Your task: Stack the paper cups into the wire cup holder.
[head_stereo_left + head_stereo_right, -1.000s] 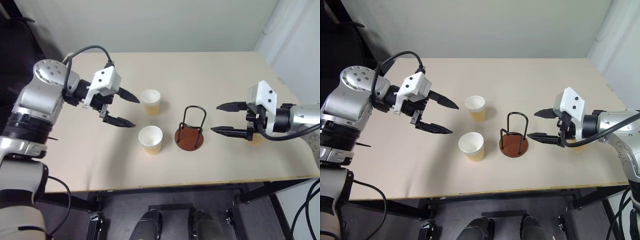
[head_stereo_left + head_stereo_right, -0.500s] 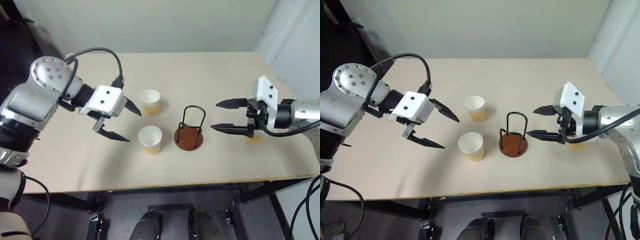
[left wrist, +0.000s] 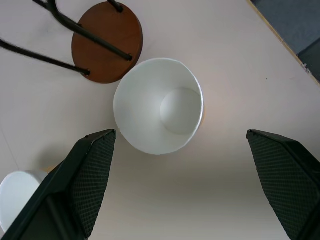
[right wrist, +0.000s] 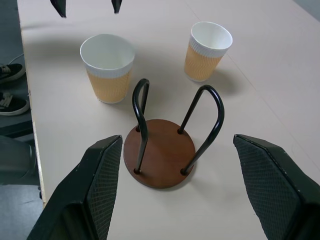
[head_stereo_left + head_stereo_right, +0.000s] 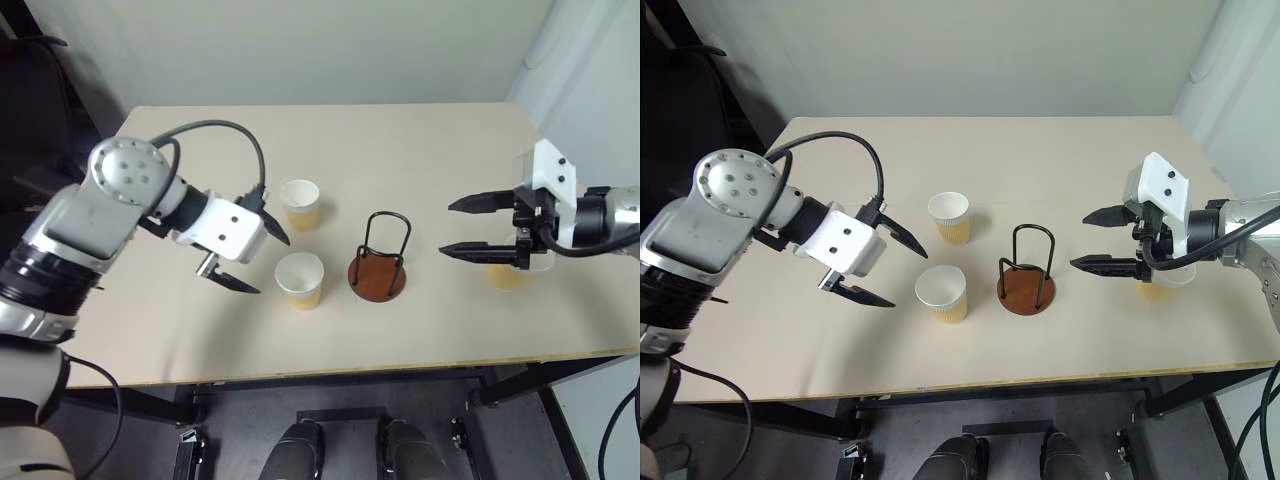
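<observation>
Nearest the front edge of the surface [image 5: 180, 350] stood one cup [image 5: 300, 279], upright and empty, about midway along that edge's length. The left hand [image 5: 252, 258] hung just beside it on the left, pointing down and toward it, its two fingers spread wide and grasping nothing, with the cup apart from both fingertips. Just to the right of that cup stood the holder [image 5: 379, 263], its wire loops rising from the brown disc base and no cup inside. A second cup [image 5: 300, 204] stood upright a little farther back, behind the first and apart from it. Toward the right edge, the right hand [image 5: 462, 227] hovered with its fingers parted and free of any object, pointing toward the holder but well apart from it. A third cup [image 5: 508, 275] stood on the surface near the right edge, mostly hidden under that hand. The far half of the surface carried none of these things.
</observation>
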